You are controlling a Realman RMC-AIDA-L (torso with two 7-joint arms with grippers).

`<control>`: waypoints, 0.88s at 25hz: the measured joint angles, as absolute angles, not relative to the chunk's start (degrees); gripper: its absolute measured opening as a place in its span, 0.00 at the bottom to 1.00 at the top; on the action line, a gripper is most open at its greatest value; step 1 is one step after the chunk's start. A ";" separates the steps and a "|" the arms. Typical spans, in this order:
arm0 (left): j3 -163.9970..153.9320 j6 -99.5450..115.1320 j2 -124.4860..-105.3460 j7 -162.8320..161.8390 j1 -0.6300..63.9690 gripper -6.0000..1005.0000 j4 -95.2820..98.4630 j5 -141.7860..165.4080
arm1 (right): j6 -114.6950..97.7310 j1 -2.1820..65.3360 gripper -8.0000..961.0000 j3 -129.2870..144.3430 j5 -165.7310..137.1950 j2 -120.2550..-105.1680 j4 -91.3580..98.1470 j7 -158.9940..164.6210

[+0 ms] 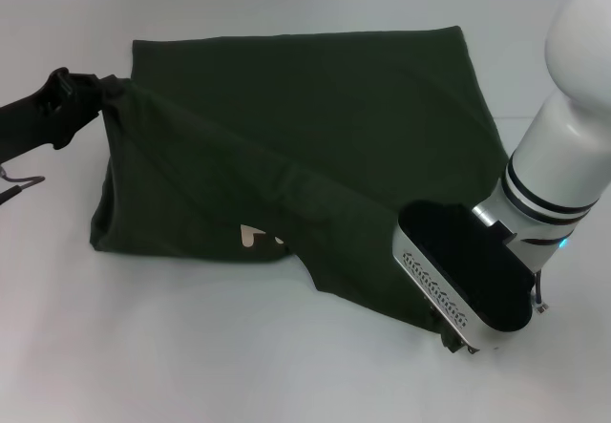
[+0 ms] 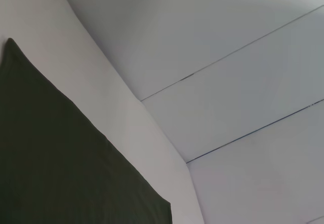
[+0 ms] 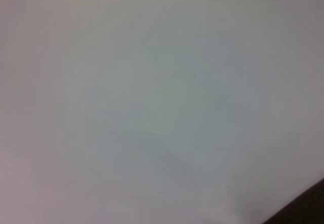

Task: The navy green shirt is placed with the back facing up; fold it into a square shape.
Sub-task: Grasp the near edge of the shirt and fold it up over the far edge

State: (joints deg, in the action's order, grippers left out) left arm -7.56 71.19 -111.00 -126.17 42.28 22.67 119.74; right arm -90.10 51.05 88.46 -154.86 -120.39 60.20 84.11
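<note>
Two grippers are working your navy green shirt (image 1: 315, 146), which is lying partly folded on the white table (image 1: 191, 347). Your left gripper (image 1: 95, 94) is pinching the cloth's bunched left corner, lifting it taut. Your right gripper (image 1: 458, 337) is sitting low at the shirt's near right edge; you cannot tell how its fingers stand.

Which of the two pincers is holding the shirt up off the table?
The left pincer: it grips a bunched corner of the navy green shirt, pulling it up taut. The right pincer sits low at the near edge instead.
</note>
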 joint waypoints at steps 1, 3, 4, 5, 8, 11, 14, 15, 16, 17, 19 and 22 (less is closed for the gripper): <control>-7.58 71.19 -111.00 -126.17 42.28 0.03 22.67 119.73 | -90.08 51.06 0.50 88.47 -154.86 -120.39 60.20 84.12; -7.58 71.19 -111.00 -126.16 42.28 0.03 22.67 119.71 | -90.02 51.06 0.46 88.48 -154.86 -120.39 60.21 84.24; -7.58 71.19 -111.02 -126.16 42.28 0.03 22.67 119.71 | -89.97 51.06 0.44 88.49 -154.86 -120.39 60.20 84.38; -7.58 71.19 -111.04 -126.15 42.29 0.03 22.67 119.70 | -89.92 51.06 0.42 88.50 -154.88 -120.38 60.20 84.53; -7.57 71.19 -111.09 -126.14 42.28 0.03 22.67 119.70 | -89.88 51.06 0.36 88.51 -154.93 -120.32 60.22 84.82; -7.55 71.19 -111.10 -126.14 42.24 0.03 22.67 119.70 | -89.89 51.07 0.36 88.51 -154.98 -120.26 60.31 84.90; -7.55 71.24 -111.16 -126.21 42.11 0.03 22.67 119.70 | -90.00 51.07 0.34 88.51 -155.04 -120.20 60.33 84.84; -7.55 71.26 -111.16 -126.22 42.09 0.03 22.67 119.70 | -90.01 51.07 0.33 88.49 -155.04 -120.20 60.32 84.81; -7.55 71.28 -111.17 -126.23 42.08 0.03 22.67 119.70 | -90.03 51.07 0.31 88.49 -155.04 -120.20 60.32 84.82; -7.56 71.30 -111.17 -126.24 42.08 0.03 22.67 119.70 | -90.06 51.06 0.29 88.48 -155.04 -120.20 60.32 84.84; -7.55 71.33 -111.18 -126.24 42.08 0.03 22.67 119.70 | -90.15 51.07 0.25 88.47 -155.04 -120.21 60.36 84.89; -7.62 71.36 -111.18 -126.18 42.08 0.03 22.67 119.70 | -90.28 51.06 0.15 88.44 -155.04 -120.22 60.40 84.90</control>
